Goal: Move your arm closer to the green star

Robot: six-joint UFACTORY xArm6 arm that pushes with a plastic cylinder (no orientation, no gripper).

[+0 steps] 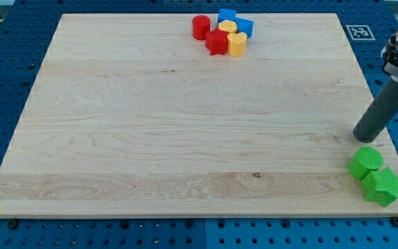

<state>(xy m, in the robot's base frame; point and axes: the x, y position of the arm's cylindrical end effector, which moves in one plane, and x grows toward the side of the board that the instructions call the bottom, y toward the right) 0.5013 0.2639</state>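
A: How many blocks are on the board (150, 124)?

B: Eight that I can make out. Two green ones sit at the view's bottom right: a green cylinder (365, 162) and, touching it on its lower right, the green star (381, 186), close to the board's corner. The other six are bunched at the view's top centre: a red cylinder (200, 27) on the cluster's left, a red star (217, 42), two yellow blocks (236, 43) and two blue blocks (244, 26). The yellow and blue shapes are too crowded to name for certain.

A: So two of each colour?

B: Yes: two green, two red, two yellow, two blue.

A: And the fingers, open or clenched?

B: There are none to report. The arm ends in a plain dark rod, so nothing is released, clenched or grasped. My tip (363, 137) rests on the board near its right edge, just above the green cylinder in the view, near it but seemingly not touching. It holds nothing.

A: Where is the star relative to the tip?

B: Below and slightly right of it, with the green cylinder lying between the two. The top cluster is well apart from both.
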